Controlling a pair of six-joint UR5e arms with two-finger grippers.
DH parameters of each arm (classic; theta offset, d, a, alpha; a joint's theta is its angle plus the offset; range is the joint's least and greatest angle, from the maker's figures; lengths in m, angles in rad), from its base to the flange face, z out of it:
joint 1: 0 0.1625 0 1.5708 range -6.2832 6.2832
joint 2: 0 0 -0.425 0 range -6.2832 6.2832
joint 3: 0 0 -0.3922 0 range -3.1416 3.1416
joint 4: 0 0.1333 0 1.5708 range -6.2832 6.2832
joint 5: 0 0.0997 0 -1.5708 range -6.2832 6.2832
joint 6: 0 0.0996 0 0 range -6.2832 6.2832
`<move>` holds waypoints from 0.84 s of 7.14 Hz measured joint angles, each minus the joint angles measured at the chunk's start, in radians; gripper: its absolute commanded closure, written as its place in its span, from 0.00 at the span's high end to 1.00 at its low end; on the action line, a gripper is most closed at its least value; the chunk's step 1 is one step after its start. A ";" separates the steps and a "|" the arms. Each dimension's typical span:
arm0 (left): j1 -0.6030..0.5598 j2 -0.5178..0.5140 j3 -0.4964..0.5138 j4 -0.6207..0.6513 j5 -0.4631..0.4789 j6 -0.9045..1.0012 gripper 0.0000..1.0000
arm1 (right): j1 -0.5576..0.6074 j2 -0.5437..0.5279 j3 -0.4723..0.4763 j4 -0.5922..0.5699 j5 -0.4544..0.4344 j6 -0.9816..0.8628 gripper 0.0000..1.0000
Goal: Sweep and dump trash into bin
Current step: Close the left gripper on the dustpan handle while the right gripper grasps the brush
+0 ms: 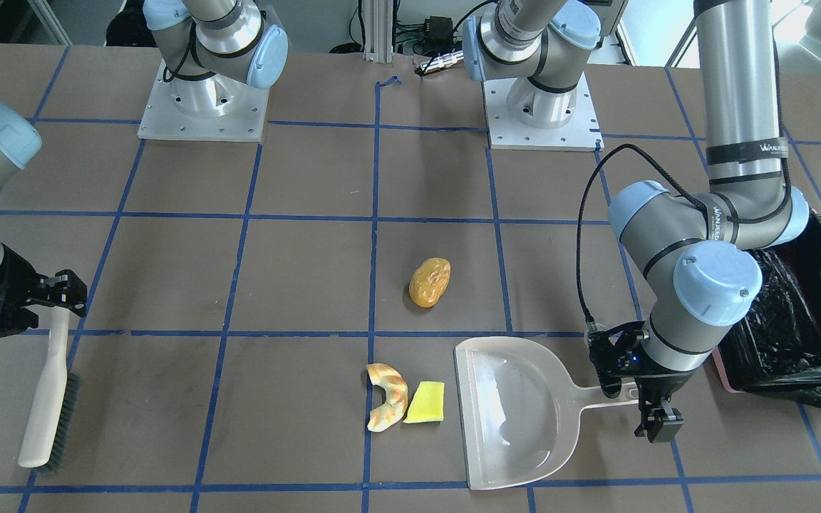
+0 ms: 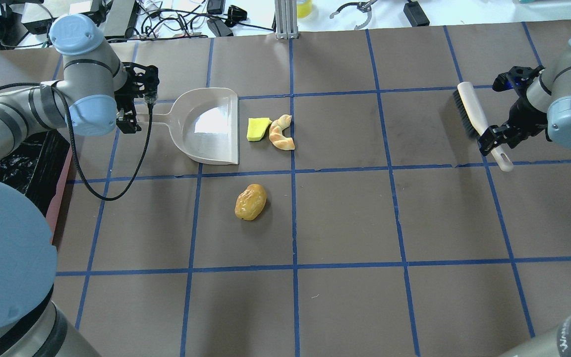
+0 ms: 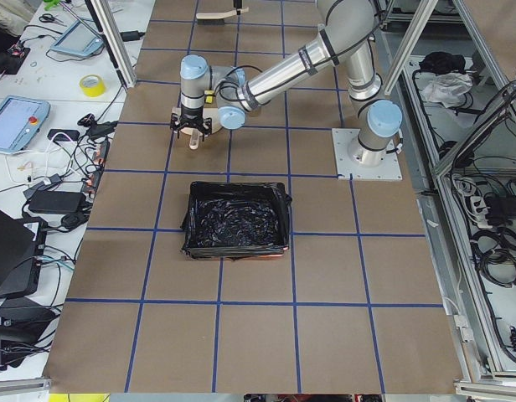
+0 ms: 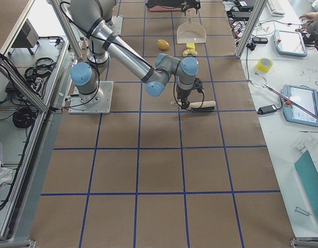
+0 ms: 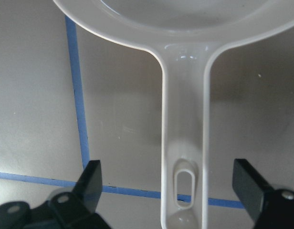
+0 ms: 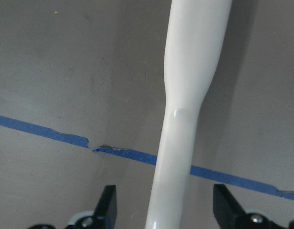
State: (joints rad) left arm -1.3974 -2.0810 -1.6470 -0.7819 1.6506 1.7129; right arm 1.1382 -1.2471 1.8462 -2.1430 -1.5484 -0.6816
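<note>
The trash lies on the brown table: an orange-brown oval [image 1: 430,282] [image 2: 251,202], a tan croissant [image 1: 387,397] [image 2: 281,133] and a yellow-green wedge [image 1: 426,402] [image 2: 257,128] just outside the mouth of the pale dustpan [image 1: 517,413] [image 2: 206,126]. My left gripper [image 1: 635,402] [image 2: 137,106] [image 5: 168,176] is open, its fingers on either side of the dustpan handle. My right gripper [image 1: 54,303] [image 2: 498,139] [image 6: 161,205] is open, astride the handle of a white brush [image 1: 47,399] [image 2: 474,116]. The pink bin [image 1: 724,370] [image 3: 237,219] with its black bag stands beyond the left arm.
Blue tape lines grid the table. The two arm bases [image 1: 202,107] stand at the robot's side. The bin sits at the table's left end, partly hidden under the left arm's elbow [image 1: 717,285].
</note>
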 measured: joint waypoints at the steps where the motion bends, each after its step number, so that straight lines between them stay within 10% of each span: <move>1: 0.000 -0.005 -0.001 0.006 0.000 -0.005 0.77 | 0.000 0.000 0.002 -0.002 -0.005 0.007 0.50; 4: 0.000 -0.006 -0.009 0.010 -0.001 -0.019 0.08 | 0.000 0.008 0.002 -0.001 -0.010 0.014 0.33; 6: 0.000 0.003 -0.012 0.010 0.001 -0.023 0.00 | 0.000 0.009 0.001 -0.004 -0.009 0.021 0.06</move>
State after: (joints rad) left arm -1.3975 -2.0783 -1.6586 -0.7717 1.6518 1.6899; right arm 1.1382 -1.2381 1.8475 -2.1466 -1.5574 -0.6610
